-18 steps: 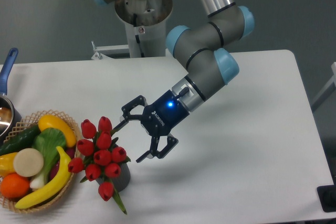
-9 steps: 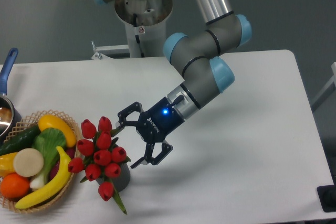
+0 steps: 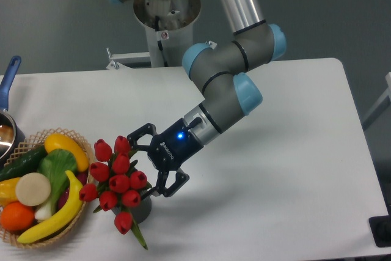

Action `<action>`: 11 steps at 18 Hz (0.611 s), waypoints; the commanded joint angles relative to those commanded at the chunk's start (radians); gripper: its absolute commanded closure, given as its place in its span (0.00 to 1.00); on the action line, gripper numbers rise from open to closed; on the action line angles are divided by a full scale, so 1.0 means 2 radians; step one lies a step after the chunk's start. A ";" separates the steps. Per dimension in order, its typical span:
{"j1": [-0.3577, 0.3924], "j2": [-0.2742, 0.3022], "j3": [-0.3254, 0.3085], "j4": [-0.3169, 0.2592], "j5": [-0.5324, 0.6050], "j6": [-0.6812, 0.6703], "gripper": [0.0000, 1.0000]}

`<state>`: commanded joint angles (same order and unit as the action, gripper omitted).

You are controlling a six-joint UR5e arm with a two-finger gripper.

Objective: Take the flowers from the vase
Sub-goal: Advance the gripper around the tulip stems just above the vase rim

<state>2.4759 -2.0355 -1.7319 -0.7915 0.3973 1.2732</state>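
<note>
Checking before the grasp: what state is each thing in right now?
end effector: open, fingers spread either side of the bouquet's right edge
flowers: in the vase, not lifted
vase: upright on the table
fruit basket: full of fruit, left of the flowers
pot: at left edge, mostly cut off

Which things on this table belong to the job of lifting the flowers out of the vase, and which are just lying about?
Part of the job:
- flowers, red tulips
- vase, dark grey, under them
- end effector, open, at the bunch's right side

Just lying about:
- wicker basket
- banana
- orange
- blue-handled pot at the left edge
</note>
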 joint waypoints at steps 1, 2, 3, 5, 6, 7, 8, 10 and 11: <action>-0.002 -0.002 0.000 0.000 0.000 0.000 0.00; -0.003 -0.002 0.002 0.002 0.001 0.000 0.00; -0.004 -0.005 0.004 0.002 0.002 0.000 0.00; -0.010 -0.007 0.005 0.003 0.002 -0.001 0.00; -0.013 -0.006 0.006 0.003 0.002 -0.001 0.00; -0.013 -0.006 0.006 0.003 0.002 -0.001 0.00; -0.013 -0.008 0.005 0.003 0.002 0.000 0.00; -0.014 -0.008 0.005 0.005 0.002 0.000 0.00; -0.015 -0.008 0.006 0.005 0.002 -0.001 0.00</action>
<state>2.4467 -2.0525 -1.7196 -0.7808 0.4004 1.2717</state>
